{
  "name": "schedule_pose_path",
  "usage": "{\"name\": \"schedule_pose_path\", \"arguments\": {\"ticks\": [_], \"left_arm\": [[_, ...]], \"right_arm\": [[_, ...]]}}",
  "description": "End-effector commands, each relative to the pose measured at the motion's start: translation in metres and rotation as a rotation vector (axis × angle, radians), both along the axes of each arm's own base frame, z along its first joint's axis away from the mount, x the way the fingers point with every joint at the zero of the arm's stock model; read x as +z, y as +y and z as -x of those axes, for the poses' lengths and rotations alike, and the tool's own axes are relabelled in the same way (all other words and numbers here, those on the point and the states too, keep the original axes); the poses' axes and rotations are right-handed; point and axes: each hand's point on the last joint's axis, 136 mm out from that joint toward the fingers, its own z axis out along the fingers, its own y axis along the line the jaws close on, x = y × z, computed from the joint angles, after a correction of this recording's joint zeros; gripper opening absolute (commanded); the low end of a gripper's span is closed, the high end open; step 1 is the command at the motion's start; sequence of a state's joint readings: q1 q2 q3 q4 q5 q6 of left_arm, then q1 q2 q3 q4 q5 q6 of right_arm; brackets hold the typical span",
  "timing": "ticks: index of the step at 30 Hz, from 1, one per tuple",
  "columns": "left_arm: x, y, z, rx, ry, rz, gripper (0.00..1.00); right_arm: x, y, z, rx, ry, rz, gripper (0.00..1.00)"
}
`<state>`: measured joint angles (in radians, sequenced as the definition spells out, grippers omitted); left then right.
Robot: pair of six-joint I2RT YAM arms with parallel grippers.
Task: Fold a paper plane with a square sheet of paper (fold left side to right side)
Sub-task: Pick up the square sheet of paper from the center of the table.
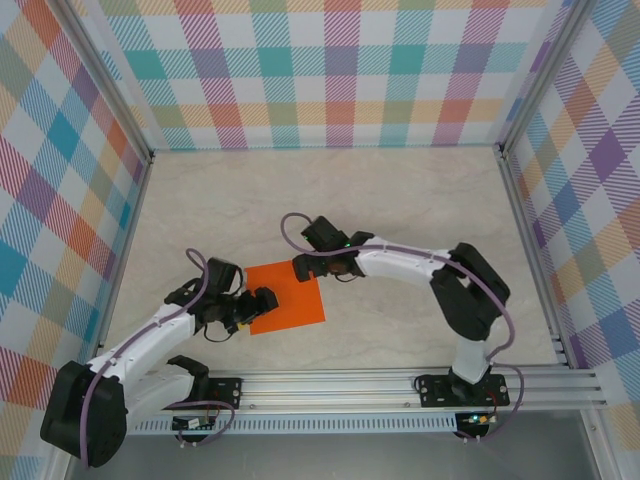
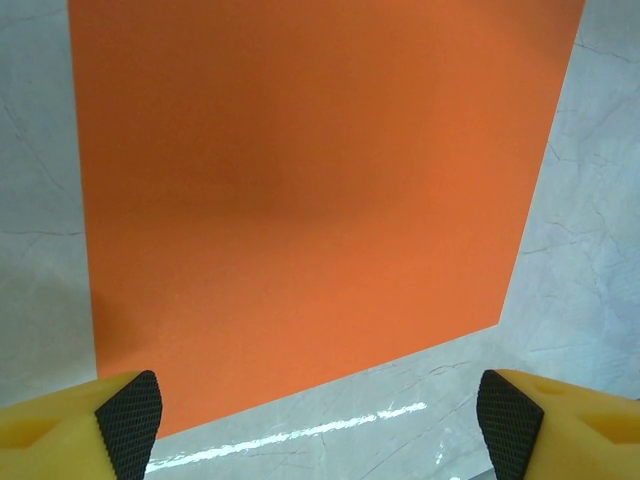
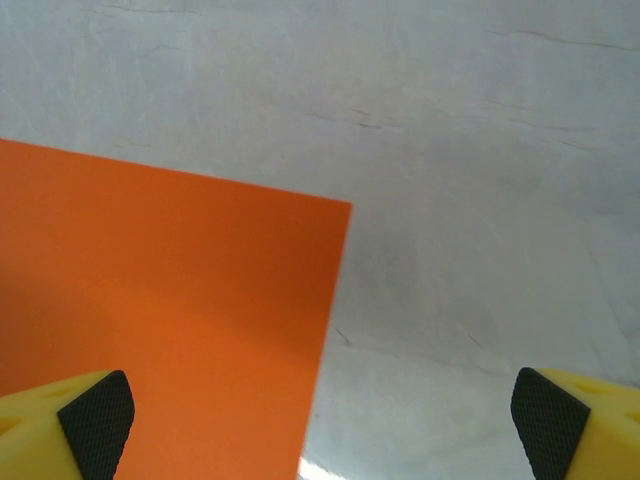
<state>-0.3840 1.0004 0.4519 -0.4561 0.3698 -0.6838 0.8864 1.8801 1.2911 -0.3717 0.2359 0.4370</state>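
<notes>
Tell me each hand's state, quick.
Left hand: open, holding nothing, at the paper edge.
Right hand: open, holding nothing, by a paper corner.

Pale marbled table (image 1: 400, 190) — plaid walls (image 1: 300, 70) around.

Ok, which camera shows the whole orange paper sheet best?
Top external: nearly the whole outline of the square sheet of paper is visible. Left wrist shows most of it, cropped; right wrist shows one corner.

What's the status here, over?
Bright orange square paper sheet flat, unfolded. Left jaws open at its left edge, right jaws open at far corner. No obstruction seen.
</notes>
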Motion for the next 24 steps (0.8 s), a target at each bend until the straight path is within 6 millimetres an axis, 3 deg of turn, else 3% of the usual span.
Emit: {"name": "schedule_pose_path", "arguments": {"ticks": [1, 10, 16, 24], "left_arm": [[-0.002, -0.007, 0.000, -0.011, 0.000, 0.028, 0.84], [-0.018, -0.001, 0.000, -0.009, 0.020, -0.024, 0.83], [-0.029, 0.000, 0.005, -0.023, 0.054, -0.037, 0.83], [-0.039, 0.001, 0.006, -0.024, 0.079, -0.053, 0.82]], "right_arm": [[-0.010, 0.007, -0.008, -0.006, 0.012, 0.064, 1.00], [-0.043, 0.032, -0.014, 0.017, 0.073, 0.131, 1.00], [-0.053, 0.039, 0.001, 0.042, 0.117, 0.146, 1.00], [-0.058, 0.055, 0.037, 0.094, 0.182, 0.136, 1.00]]}}
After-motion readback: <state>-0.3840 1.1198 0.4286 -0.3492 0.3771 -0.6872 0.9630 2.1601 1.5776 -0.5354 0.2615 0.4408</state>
